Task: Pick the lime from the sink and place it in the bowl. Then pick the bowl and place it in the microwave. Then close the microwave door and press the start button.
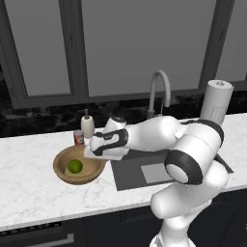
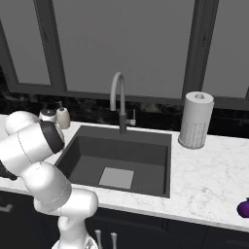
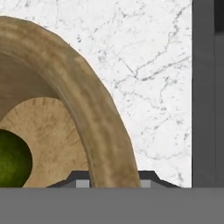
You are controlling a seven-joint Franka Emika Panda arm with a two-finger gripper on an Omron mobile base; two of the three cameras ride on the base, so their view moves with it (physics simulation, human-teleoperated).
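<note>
A: Lime (image 1: 75, 166) sits in the bowl (image 1: 78, 165), you can see that from the left base view; in the hand view it shows as a dark green curve (image 3: 13, 158) low on the pale inside.

B: And the bowl itself?

A: On the white marble counter (image 1: 29, 188), just left of the sink (image 1: 144, 173), apart from its edge. A red can (image 1: 78, 137) and a soap dispenser (image 1: 87, 125) stand just behind it.

B: What are your fingers doing?

A: Look at the hand view: the gripper (image 3: 114, 183) has one fingertip (image 3: 81, 180) inside the rim and one outside (the wooden wall runs right between them), so you are clamped narrow on the bowl's right rim.

B: Anything further out?

A: Faucet (image 2: 118, 99) behind the basin, paper towel roll (image 2: 195, 120) on the right, a purple thing (image 2: 244, 208) at the counter's far right edge.
</note>
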